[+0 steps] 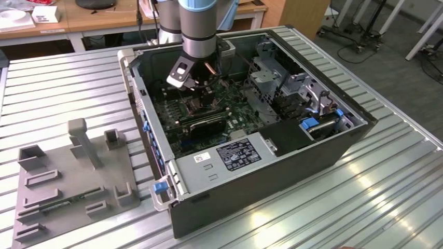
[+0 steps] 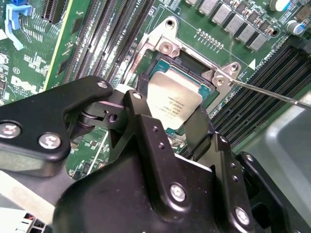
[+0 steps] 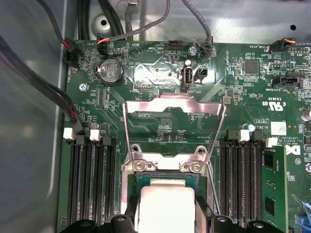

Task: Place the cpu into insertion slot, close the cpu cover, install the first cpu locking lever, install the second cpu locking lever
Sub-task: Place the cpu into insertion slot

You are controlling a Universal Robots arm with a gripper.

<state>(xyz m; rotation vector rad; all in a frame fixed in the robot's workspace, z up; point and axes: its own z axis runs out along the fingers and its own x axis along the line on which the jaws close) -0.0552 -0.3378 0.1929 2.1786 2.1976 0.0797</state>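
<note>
Fingers (image 2: pixel 141 121) clamped on the cpu (image 2: pixel 172 99), one black pad against each of two opposite edges; both wrist views agree. The chip lies within the outline of the insertion slot (image 2: pixel 167 63), roughly square to it. Cannot tell whether it is fully seated or just above the contacts.

Step in hand, as I judge it: placing the cpu. Done well, that means keeping the chip level, its edges parallel to the slot walls, and going straight down with no sideways slide. The contact field under it is probably delicate and would not forgive a drag or a tilt. The grip is on thin edges only, so light pressure should do.

Notes on materials:
- The cpu has a flat, pale metal top with a matte sheen, faint print and rounded corners.
- Slot rim is dark plastic, set in a bright steel bracket with round screw heads.
- The cpu cover (image 3: pixel 172 101) stands swung open behind the slot. It is a thin, glossy stamped frame with a window in its middle.
- A locking lever (image 2: pixel 272 92), a slim springy-looking wire rod, lies free beside the slot.
- Long black memory slots (image 3: pixel 92 179) flank both sides on the green motherboard (image 3: pixel 233 97).

In the exterior view the gripper (image 1: pixel 199 91) reaches down into the open computer case (image 1: pixel 277 176), which lies on a ribbed metal table (image 1: pixel 387 197).
</note>
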